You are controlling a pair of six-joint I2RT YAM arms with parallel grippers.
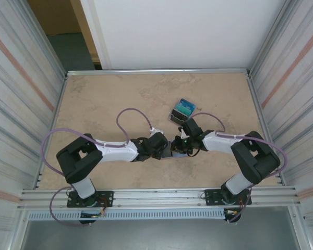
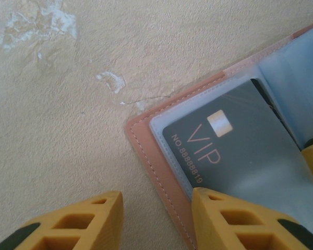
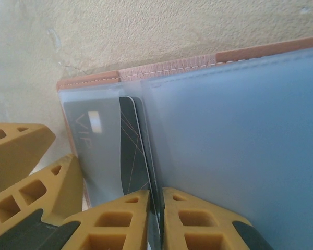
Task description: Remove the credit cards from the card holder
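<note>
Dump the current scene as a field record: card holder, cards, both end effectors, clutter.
card holder: open on the table, pink rim, clear sleeves
cards: dark VIP card inside a sleeve; second dark card beside it
left end effector: open, straddling the card holder's edge
right end effector: shut on the edge of a dark card in the card holder
clutter: clear box with blue top, beyond the arms

My top camera looks down from above and behind me over the whole table (image 1: 104, 94). Both wrist cameras sit close above the same open card holder (image 2: 159, 172).
</note>
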